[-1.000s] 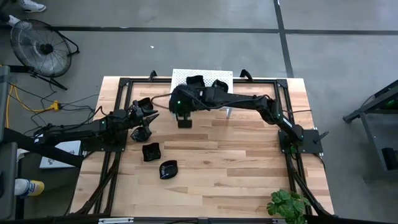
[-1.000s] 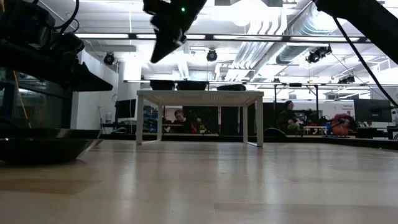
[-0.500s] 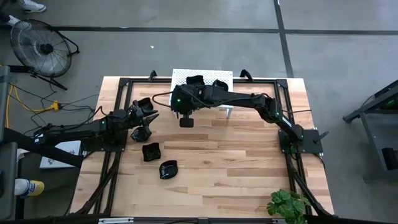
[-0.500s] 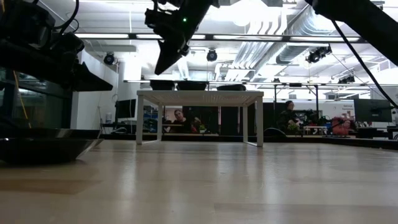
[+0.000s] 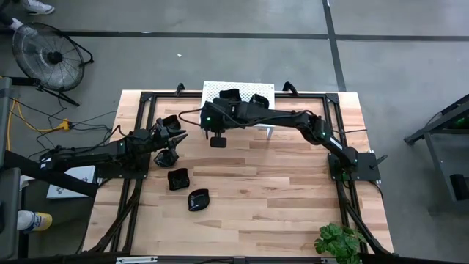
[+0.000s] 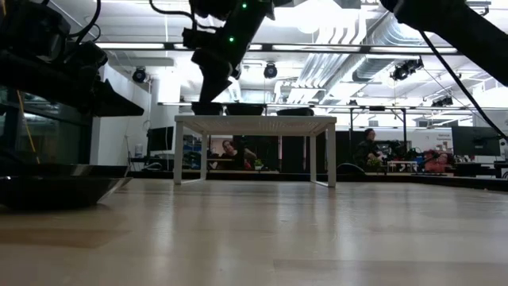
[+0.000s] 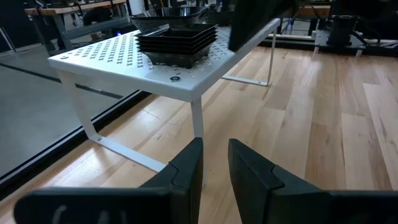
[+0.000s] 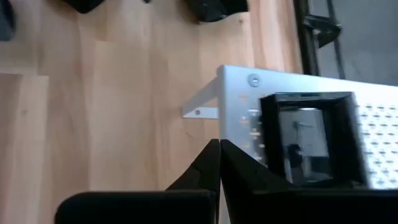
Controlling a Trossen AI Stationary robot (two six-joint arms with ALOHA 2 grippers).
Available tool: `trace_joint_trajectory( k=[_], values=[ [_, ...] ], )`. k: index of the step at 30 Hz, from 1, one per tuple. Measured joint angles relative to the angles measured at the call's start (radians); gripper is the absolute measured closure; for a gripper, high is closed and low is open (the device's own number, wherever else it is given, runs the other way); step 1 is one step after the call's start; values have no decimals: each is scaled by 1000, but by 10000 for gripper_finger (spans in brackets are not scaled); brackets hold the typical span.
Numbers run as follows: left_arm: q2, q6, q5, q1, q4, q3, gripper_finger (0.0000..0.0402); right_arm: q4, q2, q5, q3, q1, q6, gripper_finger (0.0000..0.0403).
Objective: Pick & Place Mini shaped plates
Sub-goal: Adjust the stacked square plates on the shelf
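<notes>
While both arms hang over the table (image 5: 293, 183), nothing is in transit. Biggest item on it is the white stand (image 5: 212, 91) at the far edge, with several plates (image 5: 231, 95) on top; the left wrist view shows a neat stack of square ones (image 7: 177, 38) there. More plates lie on the wood: one (image 5: 178, 178) and another (image 5: 198, 199) toward the near left, well apart from the stand, plus a couple by the left arm.

Right gripper (image 5: 218, 139) hovers just off the stand's front-left corner, fingers (image 8: 208, 165) pressed together, holding nothing. Its wrist view looks down on a square plate (image 8: 311, 140) on the stand.

Left gripper (image 5: 170, 144) waits at the left side, fingers (image 7: 186, 168) a narrow gap apart; nothing shows between them in its wrist view.

Handling guess: plates look rigid, glossy, light, likely slippery and chippable. Flat faces give no purchase, so pinch across a raised rim, one finger inside, one outside. Stacked ones need the top rim only, else the pile shifts. The right gripper must spread first.
</notes>
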Motion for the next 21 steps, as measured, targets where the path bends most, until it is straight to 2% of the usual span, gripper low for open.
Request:
trace_joint_trajectory(
  k=[9,21],
  values=[
    [0,0,0,0,0,0,328,1,-1,11,0,-19,-38,403],
    [0,0,0,0,0,0,328,5,24,-27,0,-21,-39,403]
  ],
)
